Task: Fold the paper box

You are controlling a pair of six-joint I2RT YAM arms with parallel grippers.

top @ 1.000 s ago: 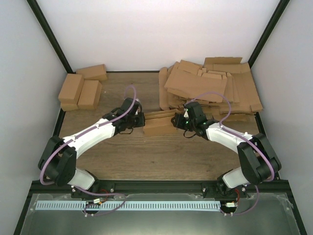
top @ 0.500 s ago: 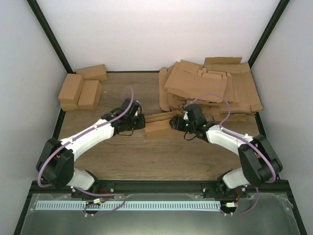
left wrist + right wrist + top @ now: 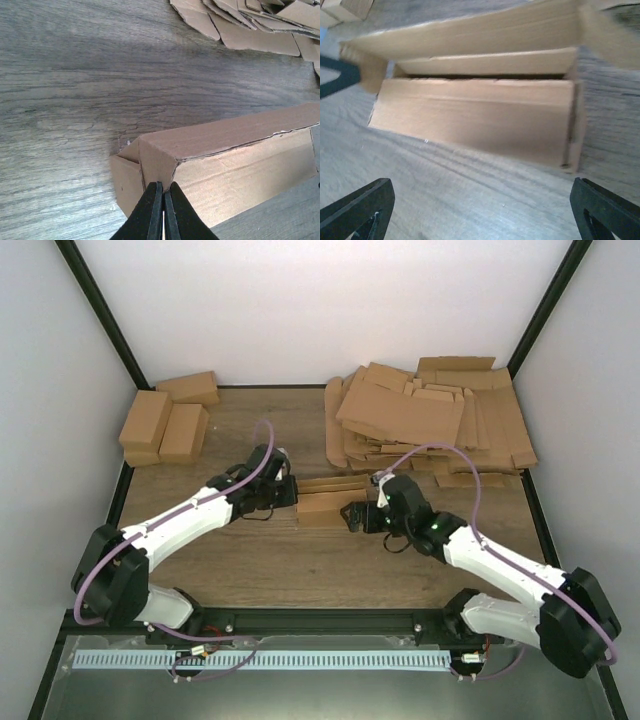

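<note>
The right gripper (image 3: 352,513) has just let go. A second ago it was up against the right end of the box (image 3: 325,502); now it sits back toward the near side, just clear of the cardboard, and the whole right arm has swung lower and flatter across the table (image 3: 300,560). Its wrist view shows the two fingers spread wide with nothing between them, the box lying squarely ahead.

The left gripper (image 3: 163,186) has not budged. It is pinched tight on the left end flap, fingertips nearly touching with only card between them.

The box rests mid-table, between the two arms, in much the same spot. It is only half made: the near wall stands folded, the long far flap is open and leaning away, and the inside is open.

I take this as a regrip rather than an ending. The left arm anchors the box while the right frees itself, probably to come at the open flap or the right end.
</note>
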